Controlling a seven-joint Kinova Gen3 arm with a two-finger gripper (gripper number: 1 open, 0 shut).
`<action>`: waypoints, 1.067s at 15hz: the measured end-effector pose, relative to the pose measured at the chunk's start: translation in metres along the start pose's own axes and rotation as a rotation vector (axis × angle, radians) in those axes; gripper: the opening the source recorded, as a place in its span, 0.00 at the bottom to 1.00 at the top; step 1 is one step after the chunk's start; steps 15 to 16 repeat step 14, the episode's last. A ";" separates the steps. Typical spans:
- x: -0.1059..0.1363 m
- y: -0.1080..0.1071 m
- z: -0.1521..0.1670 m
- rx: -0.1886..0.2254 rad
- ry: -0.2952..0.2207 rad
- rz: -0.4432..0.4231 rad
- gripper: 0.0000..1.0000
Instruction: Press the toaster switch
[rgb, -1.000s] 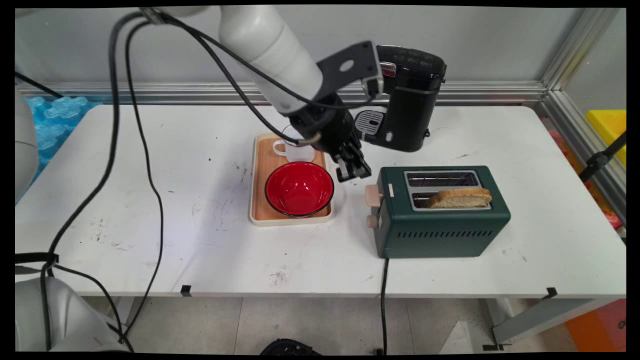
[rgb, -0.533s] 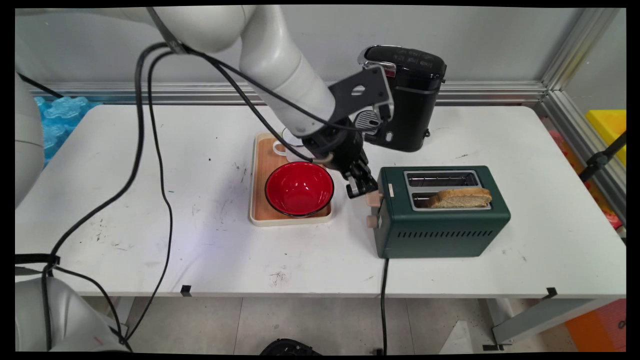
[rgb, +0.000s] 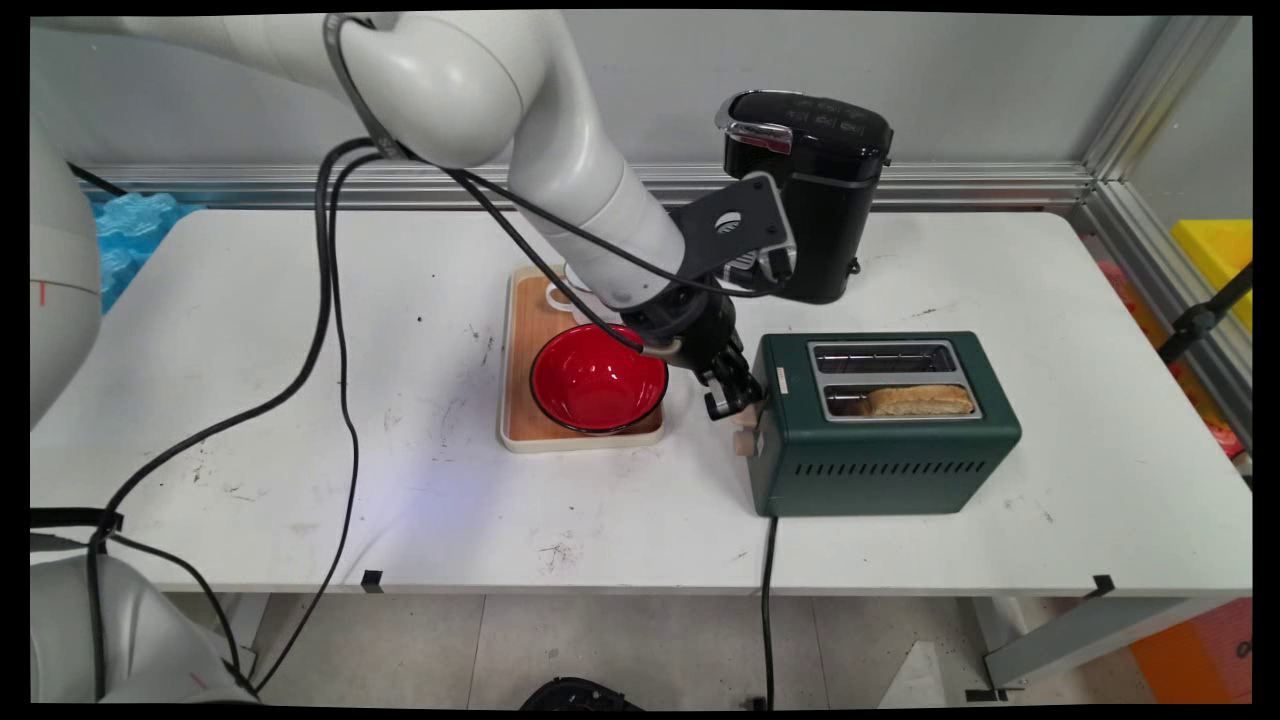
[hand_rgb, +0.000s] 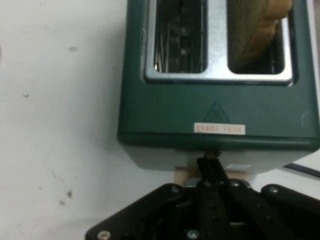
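The black gripper (rgb: 735, 400) is clenched, its two fingers pressed together into one narrow tip, and that tip bears on the beige lever (hand_rgb: 192, 175) at the left end face of the dark green toaster (rgb: 885, 440). In the hand view the joined fingers (hand_rgb: 212, 175) rise from the bottom edge and meet the lever just under the toaster's end wall. Below the lever, a round beige knob (rgb: 742, 444) sticks out of the same face.

The toaster is a boxy, smooth-painted metal case with rounded corners, a row of vent slits low on its near side, and a shiny steel plate on top cut by two long slots. The far slot shows only wire guides; the near one holds a slice of bread (rgb: 918, 400) with a pale, porous crumb and a brown crust, sitting low so that just its upper edge clears the plate. A black cord (rgb: 767, 610) drops from the toaster's near left corner over the tabletop's edge.

At 9 o'clock from the gripper, just beside it, a glossy red bowl (rgb: 598, 378) with a dark rim sits in a rectangular wood-grained tray (rgb: 520, 380) with a cream lip (a white cup stands behind the bowl, mostly hidden by the arm). At 12 o'clock, a tall glossy black coffee machine (rgb: 815, 200) stands near the wall. The white tabletop (rgb: 300, 400) is scuffed and speckled.
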 end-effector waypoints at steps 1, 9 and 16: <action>-0.001 0.000 0.002 0.001 0.000 -0.004 0.00; -0.015 0.001 0.018 0.001 -0.006 -0.031 0.00; -0.027 0.001 0.018 -0.001 -0.019 -0.031 0.00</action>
